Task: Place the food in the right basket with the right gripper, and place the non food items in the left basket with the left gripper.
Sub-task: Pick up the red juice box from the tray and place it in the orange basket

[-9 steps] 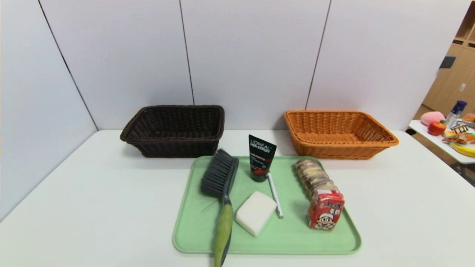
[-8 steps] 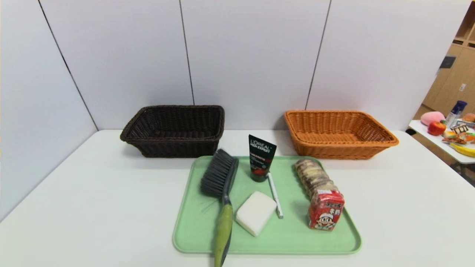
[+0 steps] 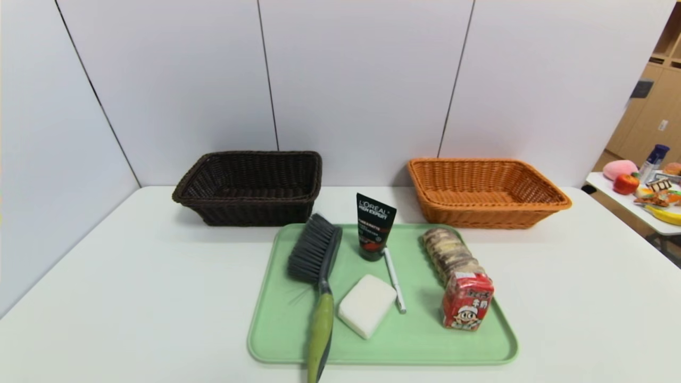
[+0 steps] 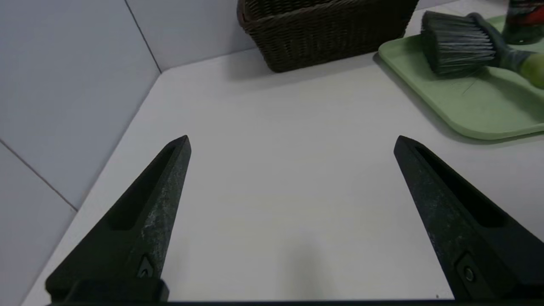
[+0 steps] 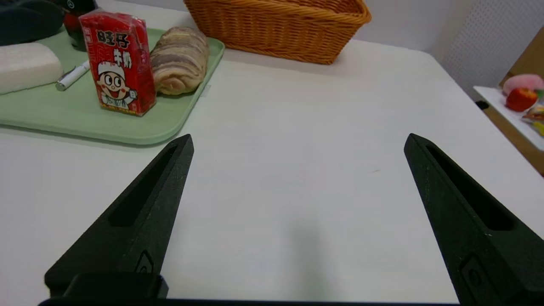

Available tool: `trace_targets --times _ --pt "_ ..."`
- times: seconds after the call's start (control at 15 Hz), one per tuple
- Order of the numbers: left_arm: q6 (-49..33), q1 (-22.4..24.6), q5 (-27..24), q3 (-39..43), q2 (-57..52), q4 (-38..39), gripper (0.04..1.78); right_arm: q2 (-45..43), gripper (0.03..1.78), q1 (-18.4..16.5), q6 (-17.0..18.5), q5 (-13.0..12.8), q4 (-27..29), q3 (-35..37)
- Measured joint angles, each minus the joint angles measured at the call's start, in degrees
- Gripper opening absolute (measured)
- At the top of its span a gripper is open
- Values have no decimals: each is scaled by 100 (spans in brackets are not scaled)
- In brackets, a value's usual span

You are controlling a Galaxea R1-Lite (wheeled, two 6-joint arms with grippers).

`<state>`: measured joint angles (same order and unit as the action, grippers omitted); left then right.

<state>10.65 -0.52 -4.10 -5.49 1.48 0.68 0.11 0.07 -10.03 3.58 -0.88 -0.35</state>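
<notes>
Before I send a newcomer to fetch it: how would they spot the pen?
Find the green tray in front of the two baskets. Near its middle, the pen lies between the white block and the biscuit roll, one end by the black tube. It is the only thin white stick there.

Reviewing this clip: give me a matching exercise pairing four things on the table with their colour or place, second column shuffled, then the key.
Things:
1. brush
2. red carton
3. left basket
4. tube

Descriptions:
A. dark brown wicker, behind the tray's left corner
B. stands upright at the tray's far edge, black
C. lies on the tray's left side, green handle
D. stands in front of the biscuit roll

Pairs: 1-C, 2-D, 3-A, 4-B
</notes>
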Motion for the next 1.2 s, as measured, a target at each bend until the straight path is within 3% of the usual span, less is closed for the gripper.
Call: trace_targets --times 0.2,0.4,0.6,0.73,0.8,0.93,1.07,1.13,1.2 --pt "-226 -29 -157 -840 992 144 169 267 171 6 210 507 77 -623" --pt "-606 -52 -213 -1690 2690 1014 169 1552 171 91 740 823 -133 -1766" --pt "-887 -55 -229 -2309 4436 2332 169 3395 171 196 1003 1030 -940 -2640" --pt "-1054 -55 -235 -2470 5288 3248 169 4621 171 474 990 1382 -1727 -2867" --pt "-1131 -55 -238 -2439 5541 3487 169 5074 171 772 880 1694 -2070 -2825" --pt "-1203 -51 -234 -2405 5833 3556 169 5783 171 1332 389 2632 -2527 -2530" --pt "-1200 -44 -229 -2400 5953 3565 169 6270 171 1545 -82 3476 -2632 -2315" --pt "-1200 -44 -232 -2395 5977 3562 169 6455 171 1586 -226 3712 -2671 -2210" --pt "-1200 -44 -229 -2394 5988 3565 169 6585 171 1607 -267 3756 -2732 -2103"
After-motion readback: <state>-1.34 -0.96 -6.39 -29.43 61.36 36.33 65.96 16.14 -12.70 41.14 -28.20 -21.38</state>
